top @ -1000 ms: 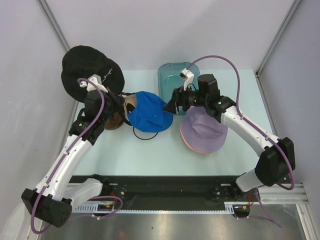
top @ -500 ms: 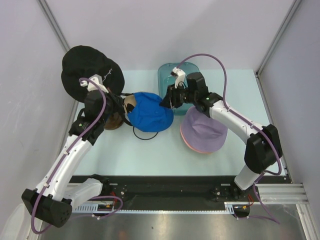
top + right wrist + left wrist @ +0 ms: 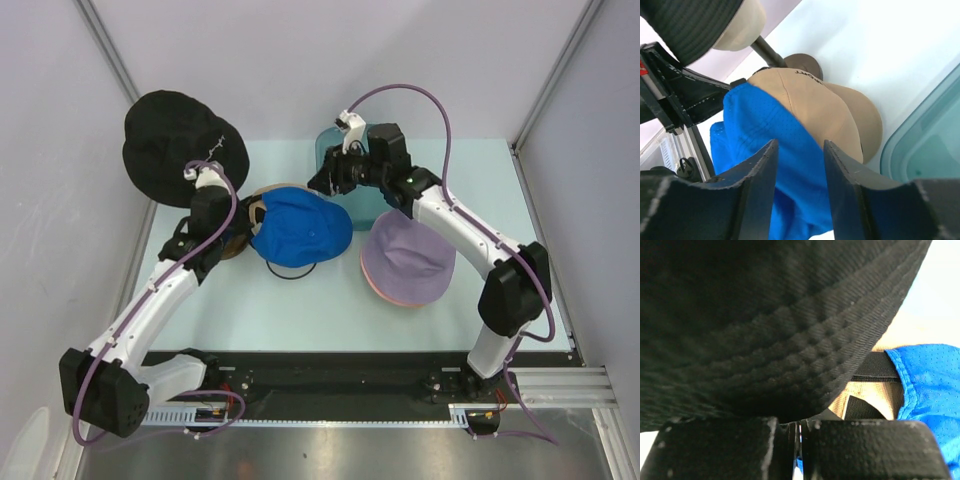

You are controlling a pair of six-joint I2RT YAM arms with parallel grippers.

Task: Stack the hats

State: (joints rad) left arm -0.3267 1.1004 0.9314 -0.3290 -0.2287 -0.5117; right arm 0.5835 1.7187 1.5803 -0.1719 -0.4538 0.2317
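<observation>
The tan cap (image 3: 815,107) carries a short line of dark capital letters near its crown, just beyond the edge of the blue cap (image 3: 765,165). Seen upside down and at an angle, they cannot be read with certainty. The black bucket hat (image 3: 180,135) bears small white lettering on the brim side facing the blue cap, too small to read. Nothing else is legible.

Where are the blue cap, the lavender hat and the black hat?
blue cap (image 3: 300,228): top external view, on its crown.
lavender hat (image 3: 406,252): top external view, on its crown.
black hat (image 3: 178,138): top external view, on its crown.
</observation>
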